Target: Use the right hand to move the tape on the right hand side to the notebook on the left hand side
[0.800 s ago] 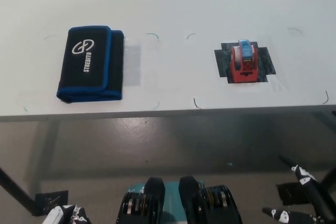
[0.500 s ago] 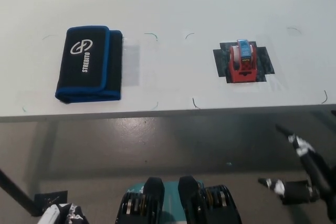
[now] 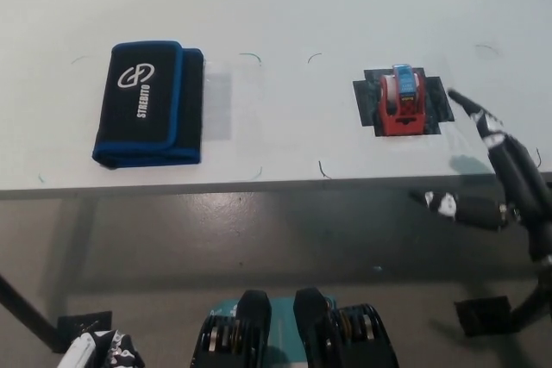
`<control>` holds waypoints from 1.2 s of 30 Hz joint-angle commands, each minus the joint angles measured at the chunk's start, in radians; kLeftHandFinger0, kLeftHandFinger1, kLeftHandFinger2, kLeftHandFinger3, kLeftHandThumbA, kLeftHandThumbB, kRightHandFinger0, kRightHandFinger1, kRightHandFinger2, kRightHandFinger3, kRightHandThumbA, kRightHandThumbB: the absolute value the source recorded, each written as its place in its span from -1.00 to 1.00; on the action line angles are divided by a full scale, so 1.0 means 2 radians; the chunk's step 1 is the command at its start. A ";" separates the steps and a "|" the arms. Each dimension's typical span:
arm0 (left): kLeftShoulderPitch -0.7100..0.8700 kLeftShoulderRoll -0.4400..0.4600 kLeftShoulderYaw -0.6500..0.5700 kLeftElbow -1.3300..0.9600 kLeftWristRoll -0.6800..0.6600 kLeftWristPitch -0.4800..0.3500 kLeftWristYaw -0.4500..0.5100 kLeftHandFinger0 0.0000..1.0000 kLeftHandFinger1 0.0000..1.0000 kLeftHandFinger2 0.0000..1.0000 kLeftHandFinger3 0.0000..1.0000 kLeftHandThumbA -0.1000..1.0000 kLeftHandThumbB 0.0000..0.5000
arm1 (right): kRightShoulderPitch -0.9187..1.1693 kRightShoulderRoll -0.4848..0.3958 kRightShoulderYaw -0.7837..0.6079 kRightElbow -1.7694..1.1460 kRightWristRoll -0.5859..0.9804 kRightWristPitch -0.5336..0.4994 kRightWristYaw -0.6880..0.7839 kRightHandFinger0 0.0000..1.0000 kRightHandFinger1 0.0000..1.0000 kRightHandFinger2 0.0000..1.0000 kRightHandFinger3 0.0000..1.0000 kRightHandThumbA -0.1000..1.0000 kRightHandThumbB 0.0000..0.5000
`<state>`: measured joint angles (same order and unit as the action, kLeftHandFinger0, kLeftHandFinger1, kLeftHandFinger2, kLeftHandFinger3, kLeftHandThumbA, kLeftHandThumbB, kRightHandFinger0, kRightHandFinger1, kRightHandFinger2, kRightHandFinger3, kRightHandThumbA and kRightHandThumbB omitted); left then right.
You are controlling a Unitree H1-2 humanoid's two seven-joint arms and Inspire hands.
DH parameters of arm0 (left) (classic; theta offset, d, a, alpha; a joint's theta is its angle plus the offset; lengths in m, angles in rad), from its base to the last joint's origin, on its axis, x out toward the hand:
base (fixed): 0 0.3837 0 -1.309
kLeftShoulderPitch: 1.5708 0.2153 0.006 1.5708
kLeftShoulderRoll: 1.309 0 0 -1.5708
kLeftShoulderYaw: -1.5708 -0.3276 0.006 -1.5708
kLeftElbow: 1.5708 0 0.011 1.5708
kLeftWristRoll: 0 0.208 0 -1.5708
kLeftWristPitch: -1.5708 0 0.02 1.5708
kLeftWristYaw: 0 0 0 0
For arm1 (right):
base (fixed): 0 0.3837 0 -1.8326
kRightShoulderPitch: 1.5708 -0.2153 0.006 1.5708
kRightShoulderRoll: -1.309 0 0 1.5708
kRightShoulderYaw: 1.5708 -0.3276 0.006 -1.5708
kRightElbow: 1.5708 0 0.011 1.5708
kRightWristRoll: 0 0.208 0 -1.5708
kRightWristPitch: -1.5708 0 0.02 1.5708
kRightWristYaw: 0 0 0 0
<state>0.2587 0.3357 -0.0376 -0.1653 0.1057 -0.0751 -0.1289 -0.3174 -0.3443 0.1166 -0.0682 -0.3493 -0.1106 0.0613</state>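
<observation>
- Sitting at the upper right of the frame on a dark patch, the small red plastic tape dispenser (image 3: 400, 106) is carrying a blue-and-white roll on top.
- Hovering at the right edge, the black right hand (image 3: 493, 174) is spreading its fingers wide, holding nothing.
- Looking light and rigid (probably slick-sided), the dispenser is inviting a pinch across its red flanks.
- Lying at the upper left, the black blue-edged fabric notebook case (image 3: 147, 103) is waiting.
- Resting at the bottom left corner, the white left hand (image 3: 93, 354) is mostly cropped; its fingers cannot be judged.

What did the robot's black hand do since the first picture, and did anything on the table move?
The black right hand has risen from the bottom right corner to the table's right edge, fingers apart, reaching toward the red tape dispenser. It holds nothing yet. The tape dispenser on its dark mat and the black and blue notebook stayed put. The white left hand stayed low at the bottom left.
</observation>
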 commanded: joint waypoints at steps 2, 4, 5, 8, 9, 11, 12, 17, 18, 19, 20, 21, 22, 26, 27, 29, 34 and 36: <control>0.002 0.006 0.006 -0.014 0.001 -0.012 -0.004 -0.47 -0.60 -0.52 -0.20 -0.36 -0.90 | -0.054 -0.001 0.002 0.024 -0.007 0.022 0.017 1.00 1.00 1.00 1.00 0.81 -0.34; 0.002 0.006 0.006 -0.013 0.001 -0.013 -0.004 -0.48 -0.61 -0.52 -0.20 -0.38 -0.89 | -0.070 -0.002 0.003 0.043 -0.007 0.022 0.018 1.00 1.00 1.00 1.00 0.84 -0.30; 0.002 0.005 0.006 -0.012 -0.001 -0.012 -0.004 -0.48 -0.61 -0.52 -0.20 -0.40 -0.89 | -0.085 -0.002 0.004 0.062 -0.002 0.022 0.023 1.00 1.00 1.00 1.00 0.85 -0.30; 0.002 0.002 0.000 -0.010 0.001 -0.011 -0.006 -0.47 -0.60 -0.51 -0.20 -0.41 -0.92 | -0.094 -0.008 0.003 0.075 -0.001 0.026 0.027 1.00 1.00 1.00 1.00 0.86 -0.22; 0.002 0.002 0.000 -0.011 0.001 -0.008 -0.006 -0.47 -0.60 -0.51 -0.20 -0.42 -0.91 | -0.106 -0.008 0.003 0.091 0.002 0.024 0.029 1.00 1.00 1.00 1.00 0.87 -0.17; -0.001 0.004 -0.001 -0.010 0.002 -0.011 -0.008 -0.48 -0.61 -0.52 -0.20 -0.42 -0.91 | -0.124 -0.010 0.003 0.110 0.005 0.022 0.032 1.00 1.00 1.00 1.00 0.81 -0.15; -0.001 0.005 -0.001 -0.010 0.004 -0.010 -0.007 -0.48 -0.61 -0.52 -0.20 -0.42 -0.91 | -0.144 -0.011 0.003 0.132 0.008 0.021 0.037 1.00 1.00 1.00 1.00 0.80 -0.13; -0.003 0.003 -0.001 -0.008 0.002 -0.011 -0.006 -0.49 -0.61 -0.54 -0.21 -0.41 -0.89 | -0.185 -0.020 0.010 0.172 0.001 0.022 0.048 1.00 1.00 1.00 1.00 0.99 0.15; -0.003 0.003 -0.001 -0.009 0.002 -0.010 -0.006 -0.49 -0.61 -0.54 -0.21 -0.42 -0.89 | -0.190 -0.022 0.012 0.175 -0.001 0.024 0.050 1.00 1.00 1.00 1.00 0.99 0.15; -0.003 0.003 -0.001 -0.007 0.000 -0.012 -0.006 -0.49 -0.61 -0.54 -0.21 -0.43 -0.90 | -0.202 -0.024 0.015 0.191 -0.003 0.013 0.048 1.00 1.00 1.00 1.00 0.94 0.11; -0.003 0.003 -0.001 -0.006 0.000 -0.013 -0.006 -0.49 -0.62 -0.54 -0.21 -0.44 -0.90 | -0.211 -0.026 0.016 0.202 -0.002 0.010 0.050 1.00 1.00 1.00 1.00 0.89 0.11; -0.004 0.002 -0.002 -0.004 0.000 -0.013 -0.006 -0.49 -0.61 -0.54 -0.21 -0.44 -0.90 | -0.220 -0.028 0.017 0.212 -0.002 0.006 0.050 1.00 1.00 1.00 1.00 0.88 0.15; -0.004 0.001 -0.002 -0.005 0.000 -0.011 -0.006 -0.49 -0.61 -0.54 -0.21 -0.44 -0.90 | -0.228 -0.029 0.019 0.225 -0.003 0.000 0.050 1.00 1.00 1.00 1.00 0.88 0.15; -0.003 0.002 -0.002 -0.008 0.002 -0.008 -0.006 -0.48 -0.61 -0.54 -0.20 -0.46 -0.91 | -0.243 -0.031 0.022 0.258 -0.006 -0.018 0.041 1.00 1.00 1.00 1.00 0.83 0.09; -0.002 0.002 -0.003 -0.008 0.004 -0.009 -0.005 -0.48 -0.61 -0.54 -0.20 -0.46 -0.91 | -0.245 -0.031 0.023 0.267 -0.005 -0.021 0.040 1.00 1.00 1.00 1.00 0.82 0.11; -0.002 0.002 -0.002 -0.005 0.001 -0.010 -0.006 -0.48 -0.61 -0.54 -0.20 -0.46 -0.90 | -0.249 -0.031 0.022 0.284 0.000 -0.025 0.040 1.00 1.00 1.00 1.00 0.79 0.12; -0.003 0.001 -0.003 0.000 0.002 -0.016 -0.004 -0.49 -0.61 -0.54 -0.19 -0.42 -0.89 | -0.255 -0.026 0.015 0.333 0.011 -0.028 0.038 1.00 1.00 1.00 1.00 0.82 0.29; -0.003 0.001 -0.002 -0.002 0.003 -0.015 -0.003 -0.50 -0.62 -0.54 -0.20 -0.38 -0.88 | -0.259 -0.026 0.013 0.362 0.017 -0.041 0.036 1.00 1.00 1.00 1.00 0.76 0.27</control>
<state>0.2531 0.3343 -0.0477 -0.1597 0.1061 -0.0748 -0.1293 -0.7687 -0.3799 0.1557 0.6055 -0.3443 -0.1200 0.1445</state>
